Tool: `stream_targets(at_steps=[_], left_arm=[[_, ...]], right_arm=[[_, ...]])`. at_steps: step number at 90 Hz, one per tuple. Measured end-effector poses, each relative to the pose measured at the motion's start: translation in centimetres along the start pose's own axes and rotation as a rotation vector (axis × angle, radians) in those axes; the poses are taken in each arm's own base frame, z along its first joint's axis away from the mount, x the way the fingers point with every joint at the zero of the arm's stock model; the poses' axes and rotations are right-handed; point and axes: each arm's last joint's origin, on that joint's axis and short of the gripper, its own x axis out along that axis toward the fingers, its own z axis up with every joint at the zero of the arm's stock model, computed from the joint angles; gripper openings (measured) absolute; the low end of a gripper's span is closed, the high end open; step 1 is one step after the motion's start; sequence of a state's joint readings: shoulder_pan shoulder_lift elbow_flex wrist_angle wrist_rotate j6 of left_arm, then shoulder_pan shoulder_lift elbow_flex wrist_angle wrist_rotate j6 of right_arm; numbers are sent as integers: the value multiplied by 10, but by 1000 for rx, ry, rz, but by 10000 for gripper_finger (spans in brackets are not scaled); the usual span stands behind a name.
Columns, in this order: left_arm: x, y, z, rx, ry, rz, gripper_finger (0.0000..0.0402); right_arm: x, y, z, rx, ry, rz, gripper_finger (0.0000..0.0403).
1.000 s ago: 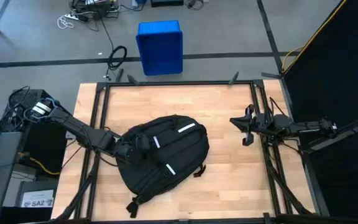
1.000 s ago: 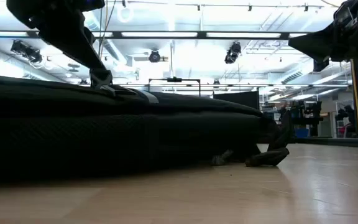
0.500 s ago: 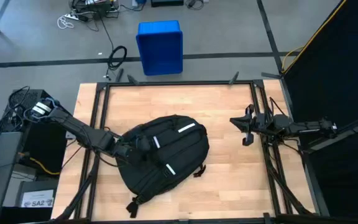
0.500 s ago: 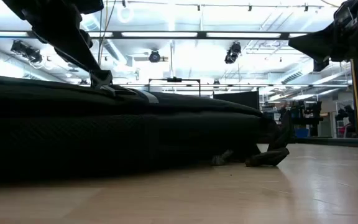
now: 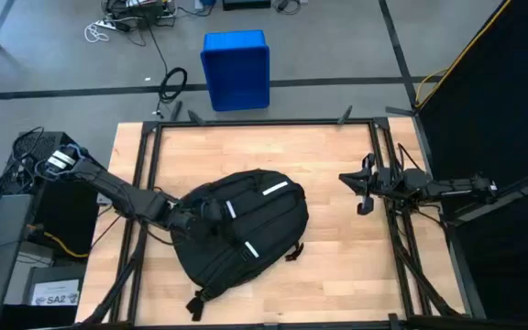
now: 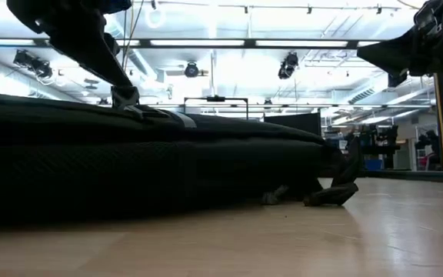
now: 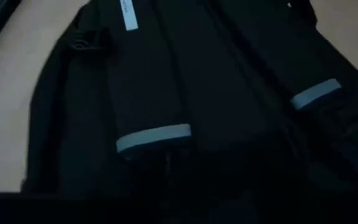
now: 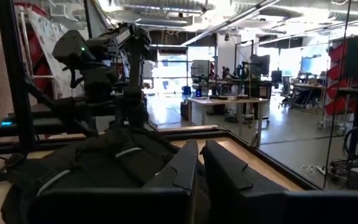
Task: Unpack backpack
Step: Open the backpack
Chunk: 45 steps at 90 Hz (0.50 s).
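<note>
On table [image 5: 337, 165]: backpack [image 5: 246, 229] | left gripper [image 5: 200, 213] on it | no readable writing

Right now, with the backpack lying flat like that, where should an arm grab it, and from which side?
Probably the loose strap trailing off the backpack on the right arm's side: it lies free on the table, while the body is broad, flat and soft. Come from above.

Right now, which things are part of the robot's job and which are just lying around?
For the job:
backpack
left gripper, on the backpack's top
right gripper, waiting at the table's right edge

Just lying around:
blue bin on the floor
cables on the floor
</note>
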<state>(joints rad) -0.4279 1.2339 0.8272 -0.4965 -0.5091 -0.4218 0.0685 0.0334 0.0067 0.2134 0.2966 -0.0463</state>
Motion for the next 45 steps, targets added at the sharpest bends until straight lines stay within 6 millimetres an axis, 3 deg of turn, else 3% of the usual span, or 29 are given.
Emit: stream_targets(at_steps=[22, 45], left_arm=[[4, 14, 11, 24, -1, 43, 192], [28, 33, 14, -3, 92, 80, 196]], right_arm=[[0, 0, 8, 25, -82, -4, 2], [-3, -2, 24, 74, -241, -13, 7]])
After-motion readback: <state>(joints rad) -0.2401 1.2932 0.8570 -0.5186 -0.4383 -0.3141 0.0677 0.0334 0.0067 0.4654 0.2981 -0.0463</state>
